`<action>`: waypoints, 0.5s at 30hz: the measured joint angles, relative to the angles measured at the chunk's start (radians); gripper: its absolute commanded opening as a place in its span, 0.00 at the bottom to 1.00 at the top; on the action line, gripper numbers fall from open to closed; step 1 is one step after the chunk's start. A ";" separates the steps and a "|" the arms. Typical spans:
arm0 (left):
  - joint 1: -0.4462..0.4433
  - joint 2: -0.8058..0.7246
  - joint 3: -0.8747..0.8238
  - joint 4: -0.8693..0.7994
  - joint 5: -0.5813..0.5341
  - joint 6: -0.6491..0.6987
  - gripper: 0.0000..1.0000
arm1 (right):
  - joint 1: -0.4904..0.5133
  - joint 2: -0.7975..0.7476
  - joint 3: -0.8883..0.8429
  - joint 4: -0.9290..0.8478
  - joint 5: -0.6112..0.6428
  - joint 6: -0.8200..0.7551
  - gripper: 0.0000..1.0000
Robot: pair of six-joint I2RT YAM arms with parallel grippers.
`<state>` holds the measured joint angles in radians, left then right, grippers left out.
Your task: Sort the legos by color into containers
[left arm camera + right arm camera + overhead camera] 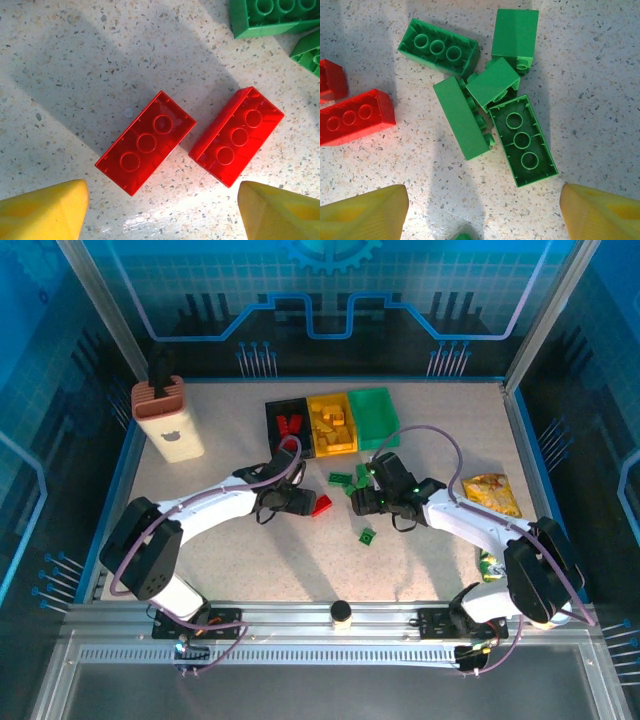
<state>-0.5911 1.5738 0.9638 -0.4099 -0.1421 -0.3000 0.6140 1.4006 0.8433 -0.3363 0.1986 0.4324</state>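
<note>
Yellow bin point(332, 397) stocked, black bin point(272, 420) holding some red, green bin point(375, 418) seemingly empty. Two red bricks point(145, 144) lie on the counter point(250, 560) under the spread left end effector point(160, 210), green bricks point(522, 140) under the spread right end effector point(480, 210).

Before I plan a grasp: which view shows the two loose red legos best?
Left wrist view: both red legos lie whole, side by side, not touching. The right wrist view cuts them off at its left edge; the top view gives a small red patch.
</note>
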 measured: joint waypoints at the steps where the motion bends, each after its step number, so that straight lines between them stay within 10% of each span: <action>1: 0.002 0.009 0.001 0.000 0.000 0.009 0.80 | 0.000 0.000 0.000 0.001 -0.001 0.002 0.80; 15: 0.107 0.114 0.050 -0.026 0.055 0.102 0.78 | 0.000 -0.019 -0.013 0.002 -0.002 0.013 0.80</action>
<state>-0.4839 1.6882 1.0134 -0.4362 -0.0872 -0.1982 0.6140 1.3819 0.8307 -0.3347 0.1970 0.4450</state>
